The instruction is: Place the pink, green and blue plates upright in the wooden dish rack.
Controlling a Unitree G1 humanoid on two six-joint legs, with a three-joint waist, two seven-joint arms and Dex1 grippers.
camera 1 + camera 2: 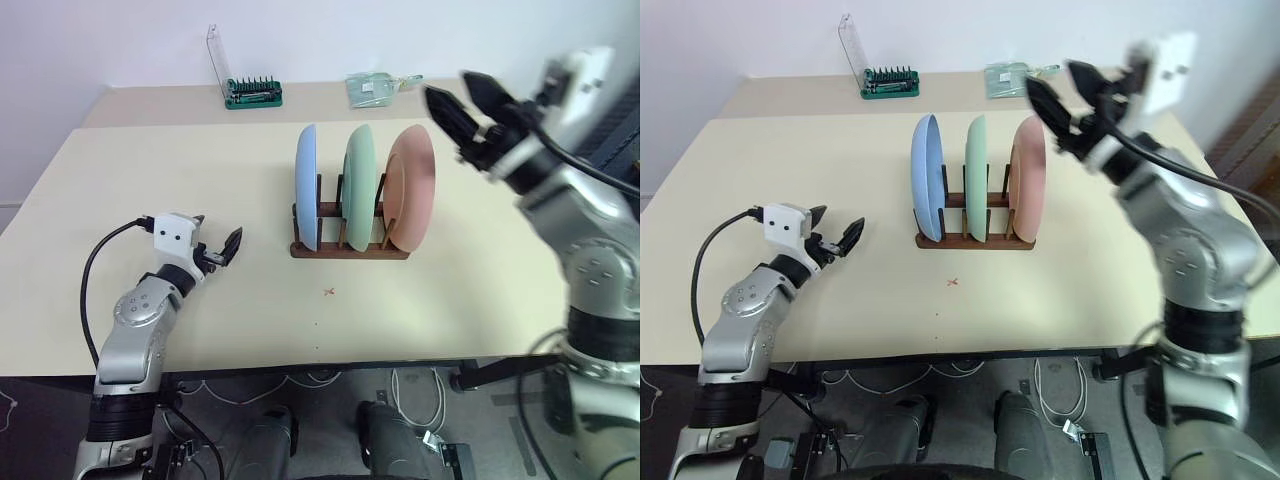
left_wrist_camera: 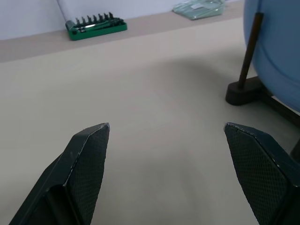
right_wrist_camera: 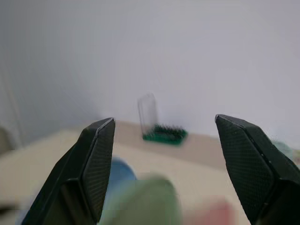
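The blue plate (image 1: 306, 198), green plate (image 1: 359, 185) and pink plate (image 1: 413, 187) stand upright in the wooden dish rack (image 1: 350, 248), nothing remaining, between both arms' open, empty fingers (image 1: 233, 243).

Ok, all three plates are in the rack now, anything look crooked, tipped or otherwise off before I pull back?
Nothing stands out. The blue plate, green plate and pink plate stand upright, side by side, in the wooden dish rack, which sits flat on the table. Both the left gripper and right gripper are open and hold nothing.
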